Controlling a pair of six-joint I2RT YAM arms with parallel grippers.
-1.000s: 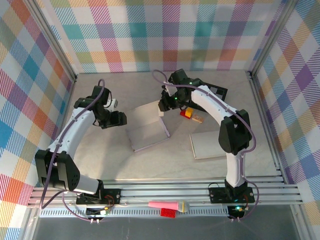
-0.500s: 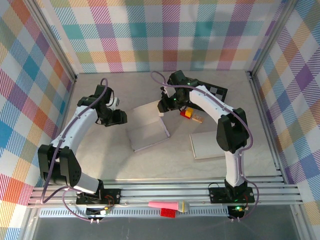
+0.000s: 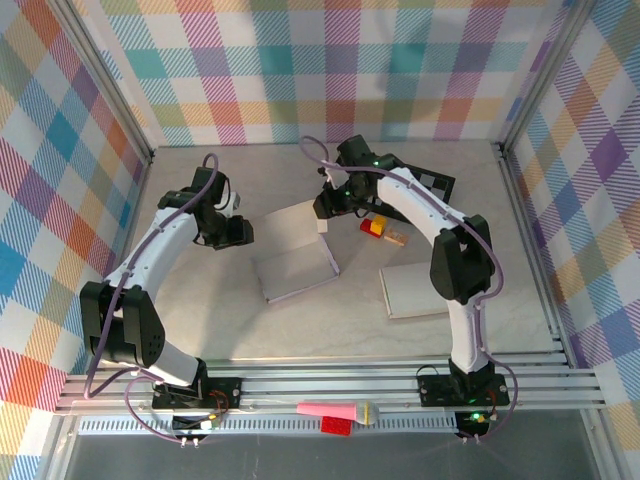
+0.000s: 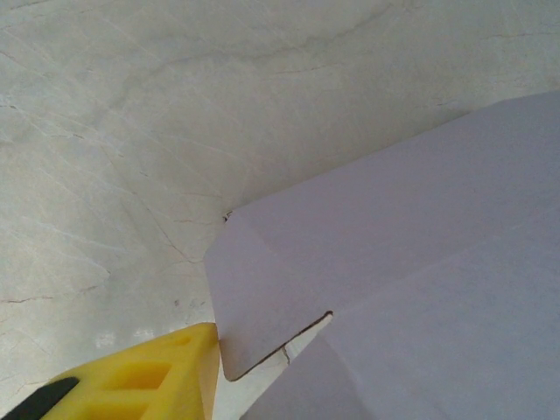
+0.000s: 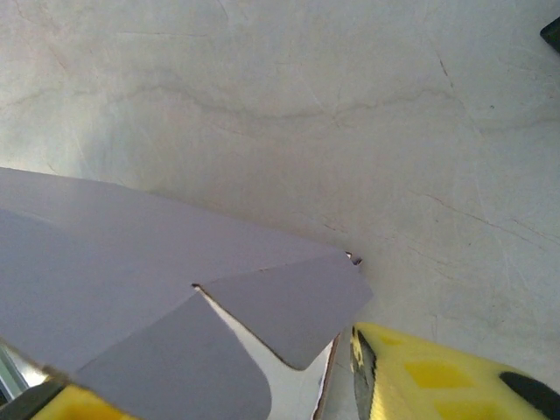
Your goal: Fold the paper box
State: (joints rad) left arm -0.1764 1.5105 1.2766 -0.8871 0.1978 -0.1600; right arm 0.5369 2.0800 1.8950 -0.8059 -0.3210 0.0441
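Observation:
The paper box is a pale grey, half-folded sheet in the middle of the table, its far panel tilted up. My left gripper is at the box's far left corner. In the left wrist view one yellow finger stands just left of a rounded corner flap, and paper hides the other finger. My right gripper is at the far right corner. Its two yellow fingers stand apart on either side of the corner flaps, so the right gripper is open around them.
A flat white sheet lies right of the box. Red and yellow bricks and a wooden block sit just behind it, next to the right arm. A black frame lies at the back right. A pink object rests on the front rail.
The left gripper has shifted slightly toward the far side and the right one slightly to the left at the box's back corners. The box itself has barely moved.

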